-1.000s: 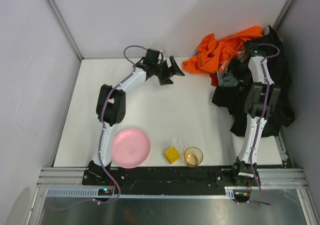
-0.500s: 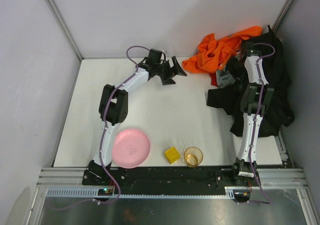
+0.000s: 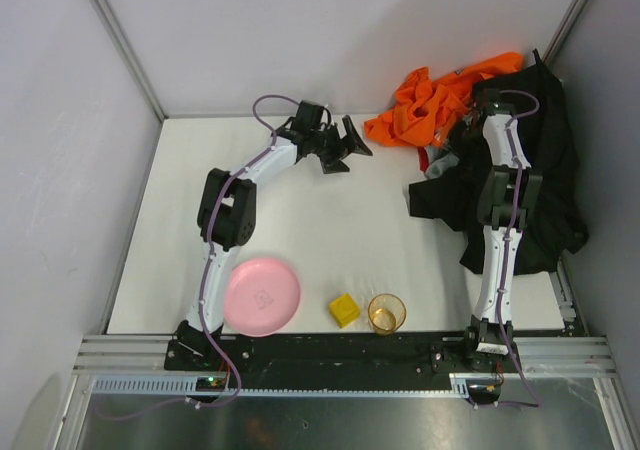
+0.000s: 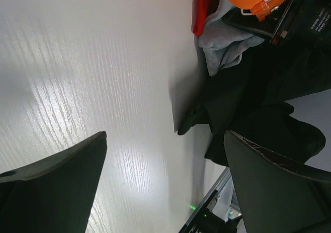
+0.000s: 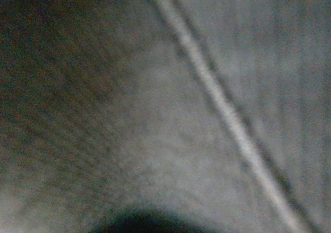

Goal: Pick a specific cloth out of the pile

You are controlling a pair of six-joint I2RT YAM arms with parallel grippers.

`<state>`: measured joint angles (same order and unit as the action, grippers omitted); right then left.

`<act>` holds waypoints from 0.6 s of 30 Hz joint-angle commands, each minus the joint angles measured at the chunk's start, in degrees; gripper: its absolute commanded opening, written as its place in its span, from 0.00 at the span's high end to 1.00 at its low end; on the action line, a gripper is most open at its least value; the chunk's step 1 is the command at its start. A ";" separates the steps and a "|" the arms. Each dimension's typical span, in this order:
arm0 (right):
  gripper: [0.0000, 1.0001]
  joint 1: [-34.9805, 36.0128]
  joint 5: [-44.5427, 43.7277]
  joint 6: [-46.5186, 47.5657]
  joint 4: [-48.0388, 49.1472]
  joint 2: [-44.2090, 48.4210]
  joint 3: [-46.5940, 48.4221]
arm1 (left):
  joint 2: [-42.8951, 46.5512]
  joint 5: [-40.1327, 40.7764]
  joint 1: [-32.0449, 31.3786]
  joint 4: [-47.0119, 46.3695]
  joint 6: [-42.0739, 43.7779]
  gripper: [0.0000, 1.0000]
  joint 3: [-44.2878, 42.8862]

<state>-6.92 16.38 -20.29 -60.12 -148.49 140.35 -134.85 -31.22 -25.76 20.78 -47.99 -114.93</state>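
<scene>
The pile (image 3: pixel 520 160) lies at the back right: a large black garment, an orange garment (image 3: pixel 430 105) and a small grey cloth (image 3: pixel 440 165). Only a narrow strip of the red cloth (image 3: pixel 425 156) shows, between the orange and grey pieces; it also shows as a strip of red cloth (image 4: pixel 203 8) in the left wrist view. My right gripper (image 3: pixel 460 138) is sunk into the pile beside the grey cloth, its jaws hidden. The right wrist view is filled with blurred grey fabric (image 5: pixel 170 140). My left gripper (image 3: pixel 345 142) hangs open over bare table, left of the pile, with nothing between its fingers (image 4: pixel 57 191).
A pink plate (image 3: pixel 261 295), a yellow block (image 3: pixel 344 309) and an amber cup (image 3: pixel 386 313) sit near the front edge. The white table (image 3: pixel 300 220) is walled at the back and sides. The black garment spills over the right side of the table.
My right arm has swung left into the pile, and the grey cloth and the black garment's near edge have shifted left with it. The left arm has barely moved.
</scene>
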 commanded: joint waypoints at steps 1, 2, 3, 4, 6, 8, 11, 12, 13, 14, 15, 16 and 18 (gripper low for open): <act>0.98 4.86 8.03 4.00 -4.92 -0.60 -5.11 | 5.22 0.40 0.09 -0.58 0.85 0.00 0.26; 0.99 4.88 8.17 4.19 -5.32 0.20 -6.02 | 5.43 0.48 0.09 -0.62 0.91 0.00 0.25; 1.00 4.84 8.20 4.51 -5.69 1.31 -7.53 | 5.67 0.60 0.09 -0.54 0.98 0.00 0.20; 1.00 4.83 8.30 4.84 -6.10 2.47 -9.30 | 5.92 0.79 0.09 -0.60 1.06 0.00 0.26; 1.00 4.86 8.82 5.53 -7.22 4.56 -12.80 | 6.33 1.23 0.05 -0.57 1.19 0.00 0.38; 1.00 5.06 9.56 5.97 -7.63 7.01 -17.26 | 6.50 1.51 -0.03 -0.54 0.95 0.00 0.45; 1.00 5.40 10.34 6.07 -6.48 10.83 -24.86 | 6.32 1.64 -0.46 -0.57 0.26 0.00 0.35; 1.00 5.28 10.60 5.97 -5.39 12.51 -27.98 | 6.21 1.66 -0.71 -0.56 0.13 0.00 0.25; 1.00 5.13 10.51 5.66 -4.50 13.88 -30.29 | 6.10 1.63 -0.97 -0.56 -0.02 0.00 0.07; 1.00 4.71 10.34 5.42 -3.52 15.61 -32.81 | 5.96 1.62 -1.27 -0.61 -0.10 0.00 -0.07; 1.00 4.32 10.03 5.21 -2.82 16.88 -34.64 | 5.85 1.57 -1.56 -0.58 -0.18 0.00 -0.22; 1.00 3.51 9.70 5.02 -2.20 18.43 -36.52 | 5.66 1.50 -1.87 -0.62 -0.31 0.00 -0.39; 1.00 1.60 8.95 4.46 -1.10 21.31 -39.40 | 5.28 1.49 -2.44 -0.62 -0.67 0.00 -0.62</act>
<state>-3.51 22.92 -15.22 -54.63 -132.09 107.28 -132.75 -29.93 -26.30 20.73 -48.03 -114.69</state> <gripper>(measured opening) 0.469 0.995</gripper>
